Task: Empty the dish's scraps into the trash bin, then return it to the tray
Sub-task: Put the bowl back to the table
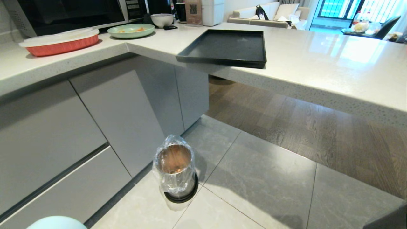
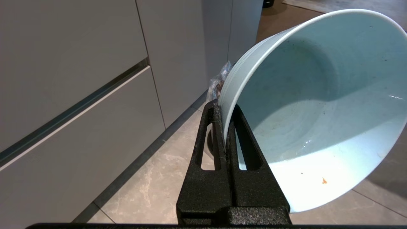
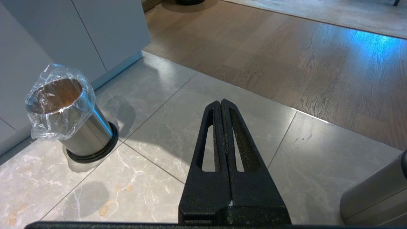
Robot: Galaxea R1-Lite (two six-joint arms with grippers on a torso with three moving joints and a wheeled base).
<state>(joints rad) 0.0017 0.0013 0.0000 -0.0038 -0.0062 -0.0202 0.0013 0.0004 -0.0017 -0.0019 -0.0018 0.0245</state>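
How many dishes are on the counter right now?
3: red baking dish far left, green plate beside it, white bowl behind. Others may be hidden.

I see a small cylindrical brushed-steel trash bin, glossy, lined with a crinkled clear plastic bag. Its black base ring looks matt. The pale blue round bowl has a smooth, slightly shiny inside. I read the black gripper fingers as rough, grainy plastic. The near floor is polished grey stone tile, the far floor matt brown wood. The black rectangular tray looks matt on a speckled glossy counter.

no readable text, brown packet print perhaps a code
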